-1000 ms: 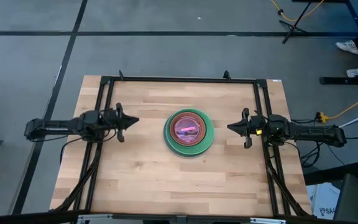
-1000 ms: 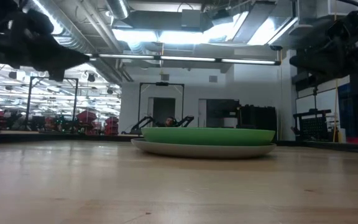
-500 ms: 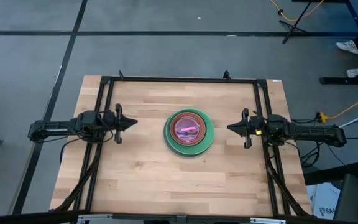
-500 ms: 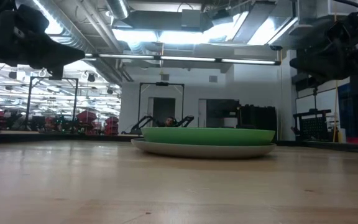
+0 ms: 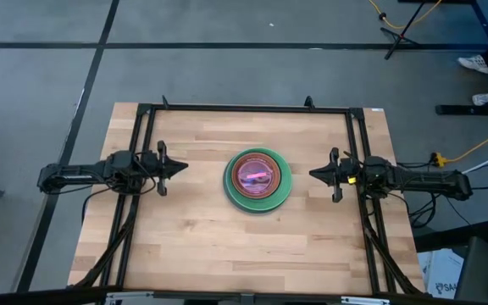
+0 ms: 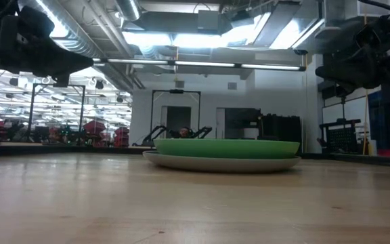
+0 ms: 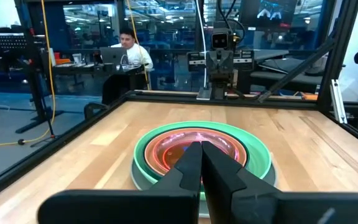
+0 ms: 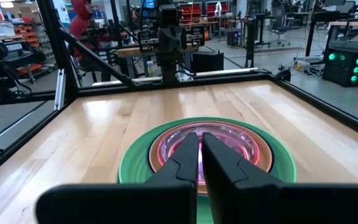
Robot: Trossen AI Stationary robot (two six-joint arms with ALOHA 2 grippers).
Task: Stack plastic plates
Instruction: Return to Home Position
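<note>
The plastic plates (image 5: 258,177) sit nested in one stack at the table's middle: a grey one at the bottom, mint green above it, then brown and a translucent pink one on top. In the low view the stack (image 6: 223,154) rests flat on the wood. My left gripper (image 5: 183,166) hovers shut to the stack's left, above the table. My right gripper (image 5: 313,174) hovers shut to the stack's right. Each wrist view shows the stack (image 7: 202,154) (image 8: 207,154) beyond shut fingers. The plates between the brown and the pink ones are hard to tell apart.
A black frame (image 5: 244,108) runs along the table's far edge and both sides. Bare wood (image 5: 244,246) lies between the stack and the near edge. People sit and stand in the room beyond the table (image 7: 128,50) (image 8: 79,25).
My left arm has stayed in place, shut. The plates and my right arm have kept still.
</note>
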